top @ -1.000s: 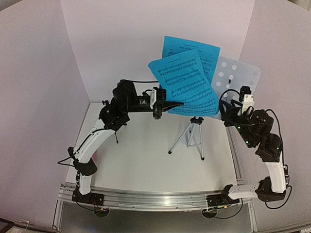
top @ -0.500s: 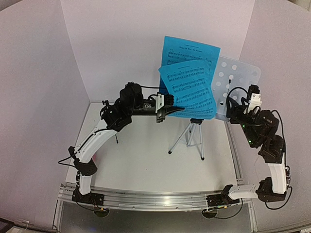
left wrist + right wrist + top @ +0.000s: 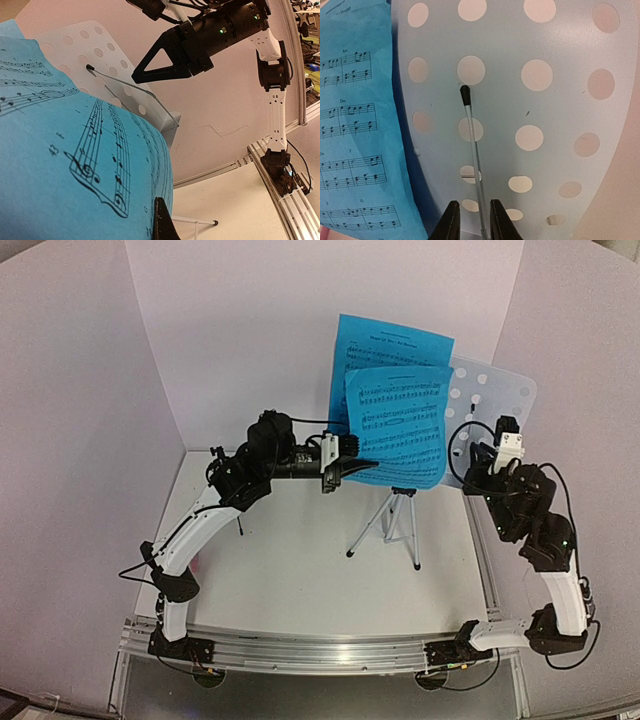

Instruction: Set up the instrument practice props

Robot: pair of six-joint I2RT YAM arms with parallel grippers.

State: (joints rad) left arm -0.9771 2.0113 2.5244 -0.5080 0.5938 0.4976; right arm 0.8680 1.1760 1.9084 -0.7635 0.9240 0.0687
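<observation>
The pale-blue perforated music stand [image 3: 497, 400] rises at the back right on silver tripod legs [image 3: 385, 525]. One blue sheet-music page [image 3: 395, 345] leans on its desk. A second page [image 3: 402, 430] hangs upright in front of it. My left gripper [image 3: 365, 461] is shut on that page's lower left edge; one finger [image 3: 162, 222] shows against the paper [image 3: 75, 165]. My right gripper [image 3: 474, 202] faces the desk [image 3: 560, 115]. Its jaws stand a narrow gap apart around the stand's thin page-holder wire [image 3: 472, 145], not pinching it.
Pale walls close the table at the back and both sides. A metal rail [image 3: 330, 650] runs along the near edge by the arm bases. A thin black leg [image 3: 239, 524] pokes out under my left forearm. My right arm [image 3: 210, 35] fills the left wrist view's upper half.
The held page swung from tilted to upright and shifted right over the stand. My right gripper drew back toward the desk and its jaws narrowed around the wire.
</observation>
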